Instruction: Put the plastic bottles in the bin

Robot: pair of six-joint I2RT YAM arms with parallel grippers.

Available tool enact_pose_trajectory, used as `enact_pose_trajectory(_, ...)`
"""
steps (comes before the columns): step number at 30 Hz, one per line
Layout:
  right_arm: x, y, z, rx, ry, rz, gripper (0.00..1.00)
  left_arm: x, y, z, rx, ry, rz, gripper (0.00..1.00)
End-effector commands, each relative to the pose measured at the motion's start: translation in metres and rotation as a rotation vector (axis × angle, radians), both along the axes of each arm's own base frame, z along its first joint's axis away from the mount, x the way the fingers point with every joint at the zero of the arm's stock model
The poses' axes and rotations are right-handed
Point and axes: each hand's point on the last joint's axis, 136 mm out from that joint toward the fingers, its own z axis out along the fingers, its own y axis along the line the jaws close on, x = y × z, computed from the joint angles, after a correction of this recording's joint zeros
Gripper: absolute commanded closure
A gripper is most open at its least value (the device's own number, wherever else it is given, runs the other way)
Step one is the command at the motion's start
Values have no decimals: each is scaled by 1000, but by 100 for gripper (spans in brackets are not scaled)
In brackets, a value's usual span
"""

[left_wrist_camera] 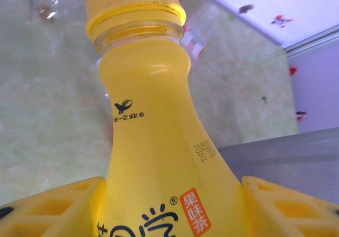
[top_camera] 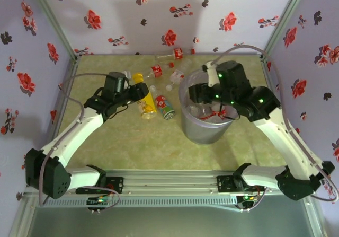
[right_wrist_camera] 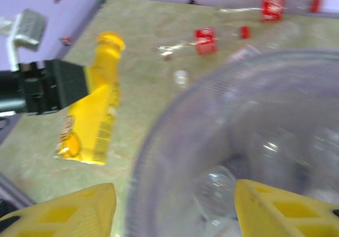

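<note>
I have the left gripper clamped on the yellow bottle; right gripper hangs over the bin, jaws apart.

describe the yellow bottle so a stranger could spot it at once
Start at the big grey bin in the middle of the table and look just to its left, to the loose cluster of small bottles. The yellow bottle lies between the left hand's fingers; it alone is solid yellow, cap included, while its neighbours are clear or green and red.
</note>
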Motion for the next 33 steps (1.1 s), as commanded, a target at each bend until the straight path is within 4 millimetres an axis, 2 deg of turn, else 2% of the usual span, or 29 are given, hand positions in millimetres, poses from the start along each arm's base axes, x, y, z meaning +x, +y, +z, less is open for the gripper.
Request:
enact_pose_trajectory(1,-1,41,20,76,-29,100,38,4,-10,50,-110,-99,-56,60)
enact_pose_trajectory(4,-7,76,19,89,-20,190,35,9,-12,74,-183,-144,-67,64)
enact_pose_trajectory(6,-11,96,16,91,-12,239,30,11,-16,87,-238,-170,-80,66)
enact_pose_trajectory(10,-9,119,8,82,7,275,21,11,-26,102,-327,-191,-112,67)
enact_pose_trajectory(17,9,138,-11,67,33,256,15,2,-30,114,-426,-219,-137,68)
enact_pose_trajectory(25,25,150,-26,90,97,217,11,-4,-30,115,-447,-224,-140,68)
enact_pose_trajectory(29,28,155,-31,100,118,218,15,-4,-31,115,-453,-228,-141,68)
enact_pose_trajectory(33,32,153,-33,118,140,208,26,-3,-31,116,-460,-235,-139,68)
